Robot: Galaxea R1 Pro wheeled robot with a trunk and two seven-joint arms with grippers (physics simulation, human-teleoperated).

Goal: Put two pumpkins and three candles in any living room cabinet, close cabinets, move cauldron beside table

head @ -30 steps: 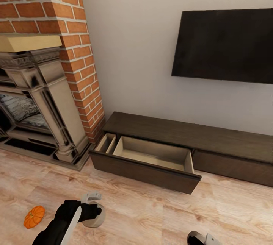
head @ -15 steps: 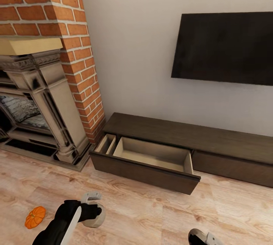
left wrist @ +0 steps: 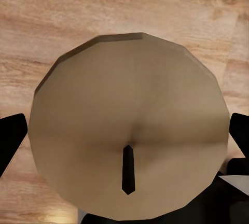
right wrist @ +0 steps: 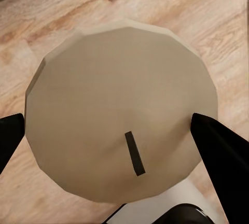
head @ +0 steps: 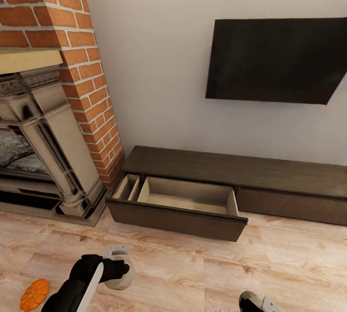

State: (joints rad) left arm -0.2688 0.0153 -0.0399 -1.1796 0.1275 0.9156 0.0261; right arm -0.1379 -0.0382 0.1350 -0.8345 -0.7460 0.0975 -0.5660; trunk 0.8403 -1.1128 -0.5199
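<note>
Wall w/ a dark TV hung on it; brick chimney and grey fireplace surround at the left. Wood floor in front.

Cabinet runs low along the wall under the TV. Its left drawer is pulled out, pale inside, nothing in it that I can see; a narrow side compartment sits at its left end. The drawer to the right looks shut.

Left arm reaches fwd low over the floor, well short of the drawer. Left gripper is clamped on a candle: pale round top w/ a dark wick, black fingers pressed to both sides. Right gripper likewise holds a 2nd candle, fingertips against its rim.

One pumpkin lies on the floor left of the left arm, near the fireplace base, apart from the cabinet.
</note>
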